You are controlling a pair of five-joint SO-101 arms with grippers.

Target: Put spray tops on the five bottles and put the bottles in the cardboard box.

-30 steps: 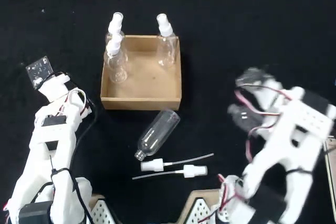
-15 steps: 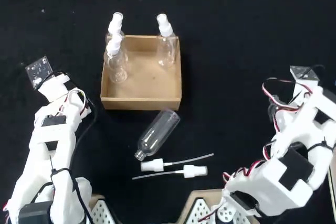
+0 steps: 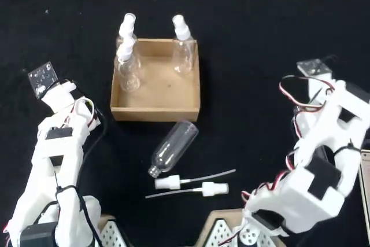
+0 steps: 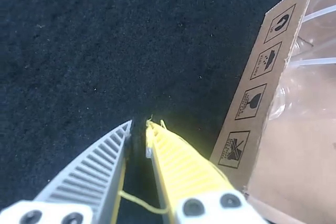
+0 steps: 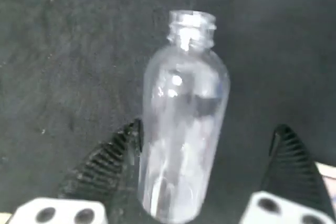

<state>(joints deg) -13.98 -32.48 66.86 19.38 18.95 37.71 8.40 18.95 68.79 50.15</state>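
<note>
overhead, three capped bottles (image 3: pixel 128 67) stand in the cardboard box (image 3: pixel 155 113); a capless bottle (image 3: pixel 173 146) lies just in front, near two spray tops (image 3: pixel 167 182). the right wrist view adds a second capless bottle (image 5: pixel 184 129) between the right gripper (image 5: pixel 209 127)'s wide-spread fingers. the left gripper (image 4: pixel 139 124)'s fingers nearly meet, empty, beside the box wall.

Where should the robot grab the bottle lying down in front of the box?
Grip the bottle around its middle, coming from above and squeezing across its width. It lies on its side, and that leaves the open neck free for a spray top.
</note>
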